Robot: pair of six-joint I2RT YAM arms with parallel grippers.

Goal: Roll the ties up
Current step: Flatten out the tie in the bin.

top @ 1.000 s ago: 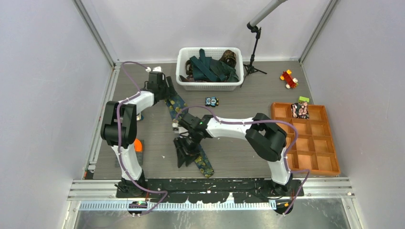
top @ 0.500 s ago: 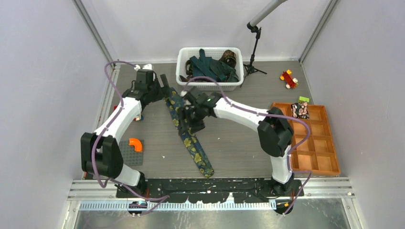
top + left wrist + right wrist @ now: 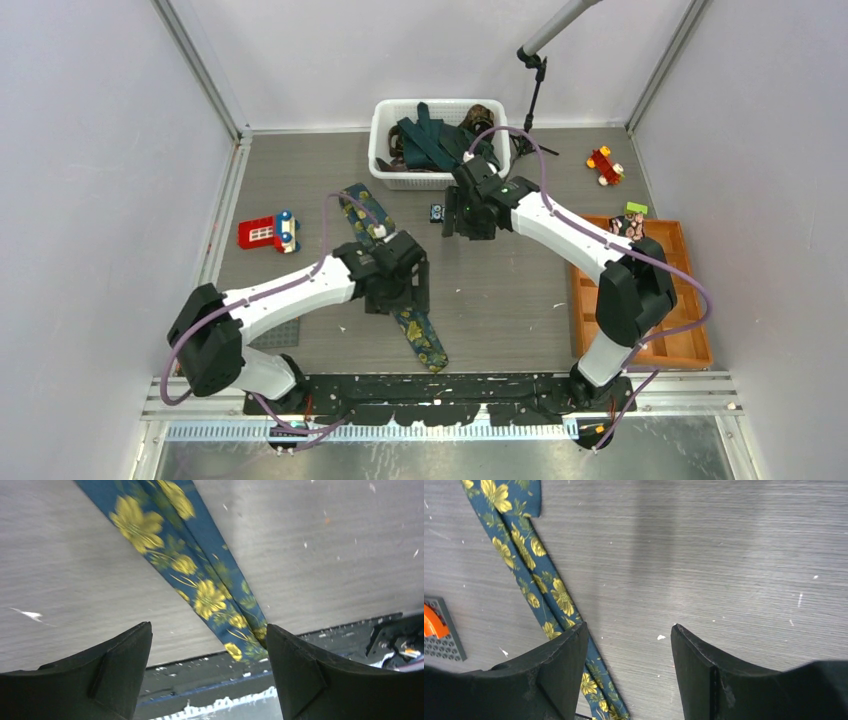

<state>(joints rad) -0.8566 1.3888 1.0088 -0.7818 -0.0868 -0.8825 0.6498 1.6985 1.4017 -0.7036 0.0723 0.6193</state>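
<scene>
Left gripper [image 3: 208, 626] released, jaws wide, nothing between. Floral tie [image 3: 210, 597] flat on table below gap, not gripped. Right gripper [image 3: 629, 626] released too, empty; same tie runs beside one finger. Other ties [image 3: 430, 140] in basket [image 3: 385, 180] beyond right gripper.

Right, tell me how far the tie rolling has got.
Done: no roll I can confirm; the floral tie lies flat, unrolled. In hand: nothing; left claw hangs open over that tie, right claw open over the table. Left: roll it, then the ties heaped in the basket.
</scene>
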